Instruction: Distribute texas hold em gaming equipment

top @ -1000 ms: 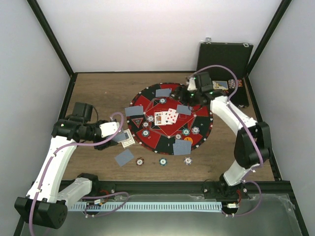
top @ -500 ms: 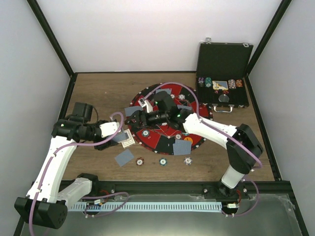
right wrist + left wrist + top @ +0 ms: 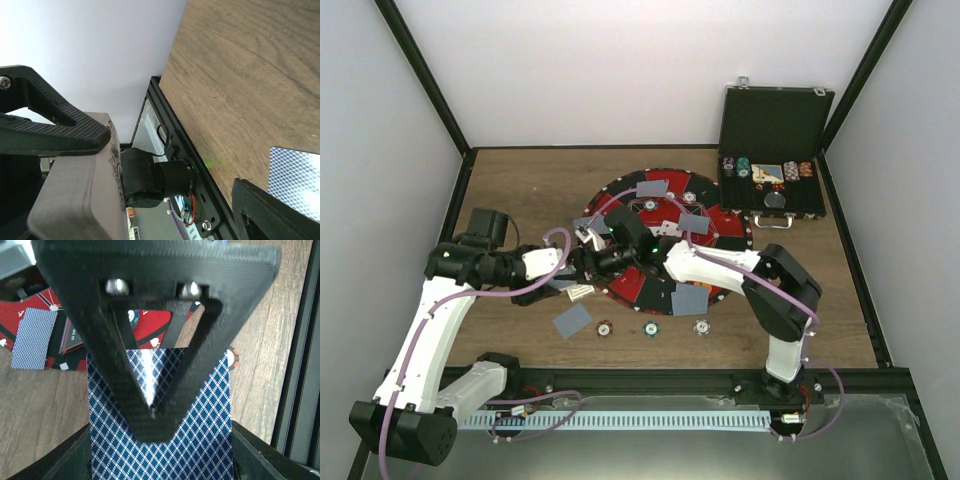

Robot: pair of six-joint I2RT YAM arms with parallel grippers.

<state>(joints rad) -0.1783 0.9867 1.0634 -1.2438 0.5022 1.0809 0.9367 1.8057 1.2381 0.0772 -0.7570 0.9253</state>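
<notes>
My left gripper is shut on blue-backed playing cards and holds them over the wood at the left rim of the mat; their blue back shows from above. My right gripper has reached across the mat and is right next to the left gripper, with its jaws wide apart and empty. Single face-down cards lie on the mat. Another card lies on the wood. Three striped chips lie in a row on the wood.
The round red-and-black mat fills the middle of the table. The open black case with chips stands at the back right. The right arm lies across the mat and hides its centre. A black frame edges the table.
The right arm has swung from the case at the back right across the mat to the left gripper. The left arm has stayed put with its cards.
</notes>
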